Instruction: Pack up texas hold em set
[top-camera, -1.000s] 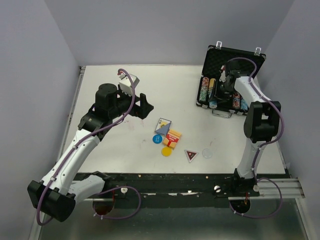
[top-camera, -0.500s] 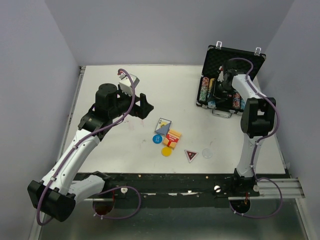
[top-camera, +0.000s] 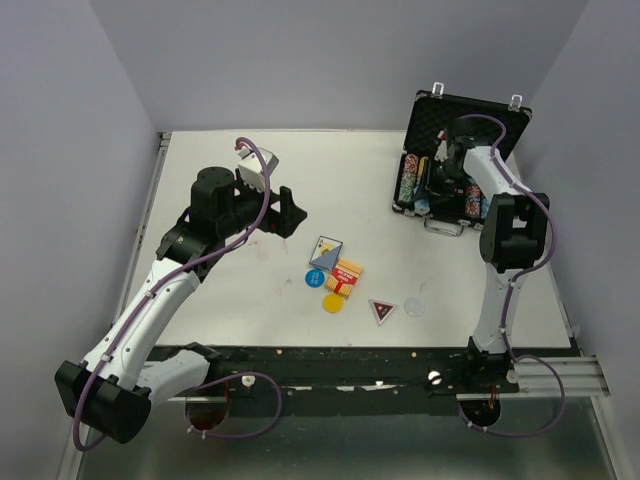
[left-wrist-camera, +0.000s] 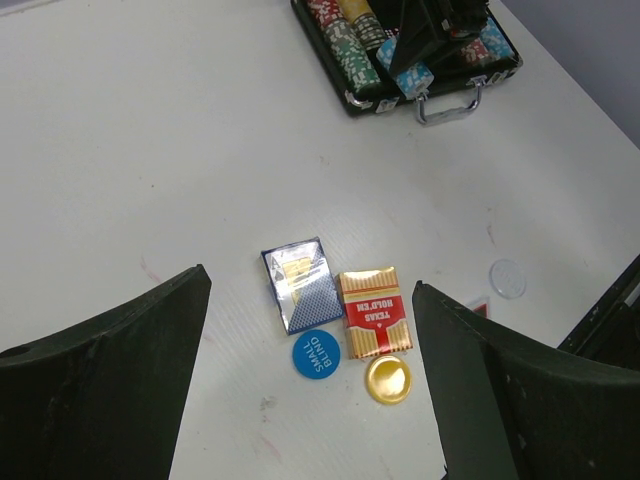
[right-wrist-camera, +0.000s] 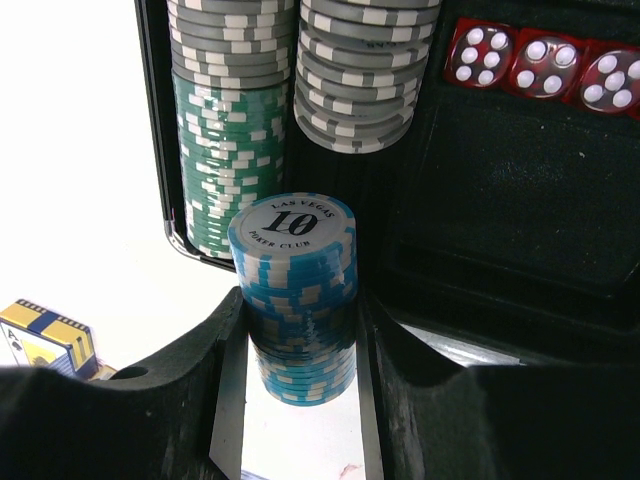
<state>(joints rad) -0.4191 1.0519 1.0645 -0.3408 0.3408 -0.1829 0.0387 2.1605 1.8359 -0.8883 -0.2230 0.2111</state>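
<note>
Firmly, the right gripper (right-wrist-camera: 298, 345) presses its two black fingers (right-wrist-camera: 200, 380) against opposite sides of an upright stack of light-blue-and-white poker chips (right-wrist-camera: 295, 260). The top chip of the stack is printed with a 10. The stack stands at the near edge of the black rectangular briefcase (right-wrist-camera: 520, 210); whether its lower end sits in a slot cannot be told. Just beyond it lies a row of green-and-white chips (right-wrist-camera: 230, 150), and beside that a row of grey-and-white chips (right-wrist-camera: 355, 70). Three red translucent dice (right-wrist-camera: 540, 65) sit in the foam lining farther right. The briefcase stands at the far right of the white table (top-camera: 220, 160), its lid up and its silver handle (left-wrist-camera: 447, 103) facing the arms.

The left gripper (top-camera: 287, 215) hovers above the middle of the table, well apart from the briefcase. Its fingers (left-wrist-camera: 110, 380) are spread wide with nothing between them. Below it the loose pieces lie on the table. A blue-backed card deck (left-wrist-camera: 302, 285) lies just beside a red-and-gold card box (left-wrist-camera: 374, 312). A blue round disc (left-wrist-camera: 316, 354) touches the near end of the deck, and a yellow round disc (left-wrist-camera: 388, 379) lies at the near end of the box. A clear round disc (left-wrist-camera: 507, 278) lies farther right, next to a red-edged triangular disc (top-camera: 381, 310).
</note>
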